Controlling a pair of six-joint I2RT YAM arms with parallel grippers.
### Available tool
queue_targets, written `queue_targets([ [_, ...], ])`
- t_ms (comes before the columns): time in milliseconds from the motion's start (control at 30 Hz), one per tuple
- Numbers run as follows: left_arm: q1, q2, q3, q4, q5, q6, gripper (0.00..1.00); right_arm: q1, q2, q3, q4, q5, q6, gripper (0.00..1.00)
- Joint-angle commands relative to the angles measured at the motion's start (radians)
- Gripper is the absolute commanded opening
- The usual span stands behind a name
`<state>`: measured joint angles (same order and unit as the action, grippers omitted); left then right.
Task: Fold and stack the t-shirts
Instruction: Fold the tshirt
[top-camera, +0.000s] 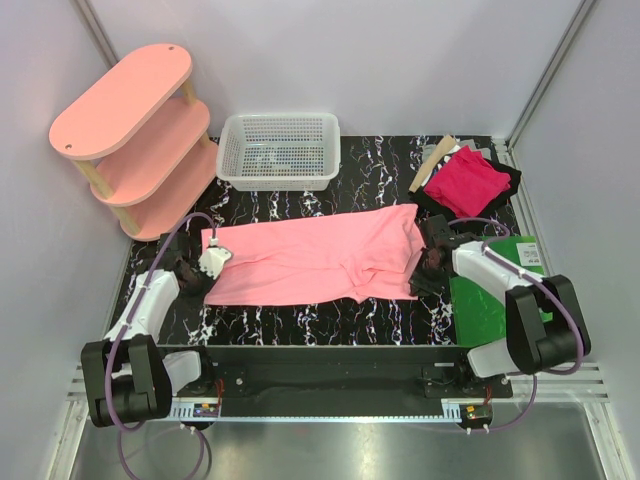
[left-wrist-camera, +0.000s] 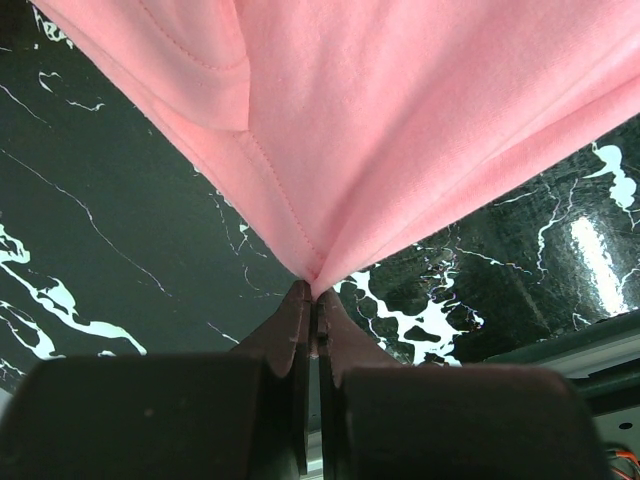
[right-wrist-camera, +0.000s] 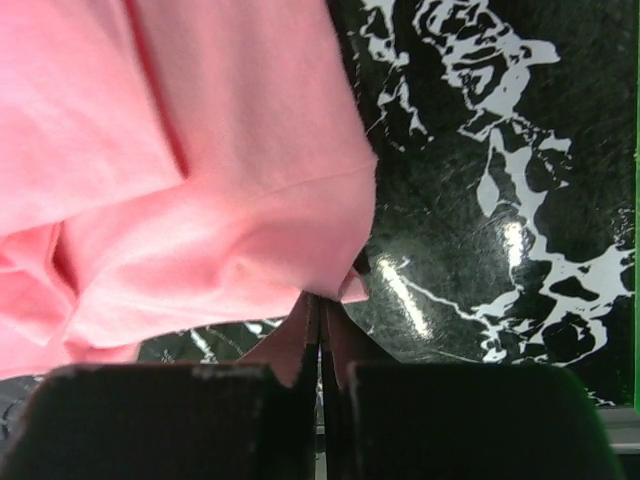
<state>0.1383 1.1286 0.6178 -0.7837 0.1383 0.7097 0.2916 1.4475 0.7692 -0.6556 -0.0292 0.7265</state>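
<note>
I have both arms on the pink shirt, which lies as a long band across the middle of the bench, in front of the basket. The left end effector is pinched shut on the shirt's left end. In its wrist view the cloth fans out from a seamed edge caught between the closed fingers. The right end effector is clamped the same way on the right end, with a small bunched fold nipped at the tips. The red shirt sits well apart at the far right corner, on something dark, and neither arm touches it.

I judge this to be a fold of the pink shirt with both ends held. To do it well I'd raise both ends together and only just off the bench, keeping the cloth lightly taut between the arms so it does not sag or twist. I'd lay edge on edge before letting go. The right grip has little cloth in it, so I'd move slowly to avoid a slip.

I can read no brand, label or writing on either shirt
</note>
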Motion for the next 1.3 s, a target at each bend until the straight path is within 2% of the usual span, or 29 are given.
queue_targets([
  [0,0.007,-0.036,0.028,0.015,0.014,0.022,0.00,-0.002,-0.110,0.002,-0.033,-0.034,0.010,0.00],
  [133,0.010,-0.049,0.026,0.015,0.014,0.027,0.00,-0.002,-0.206,-0.022,-0.055,-0.023,0.025,0.00],
  [167,0.011,-0.046,0.026,0.012,0.017,0.027,0.00,-0.002,-0.213,-0.033,-0.055,-0.017,0.024,0.12],
  [233,0.014,-0.040,0.026,0.012,0.018,0.022,0.00,-0.002,-0.202,-0.041,-0.058,0.000,0.019,0.30],
  [433,0.012,-0.044,0.030,0.009,0.017,0.022,0.00,-0.002,-0.093,-0.021,-0.035,0.025,-0.001,0.41],
  [833,0.021,-0.035,0.026,0.008,0.030,0.025,0.00,0.000,-0.032,-0.022,-0.003,0.074,-0.002,0.40],
  [1133,0.021,-0.046,0.002,0.011,0.038,0.025,0.00,-0.002,0.037,0.027,0.027,0.068,-0.007,0.24],
  [1233,0.021,-0.046,-0.003,0.011,0.044,0.024,0.00,-0.002,0.039,0.027,0.030,0.055,-0.009,0.17],
  [1267,0.023,-0.046,-0.003,0.009,0.046,0.024,0.00,-0.002,0.031,0.025,0.031,0.051,-0.009,0.12],
])
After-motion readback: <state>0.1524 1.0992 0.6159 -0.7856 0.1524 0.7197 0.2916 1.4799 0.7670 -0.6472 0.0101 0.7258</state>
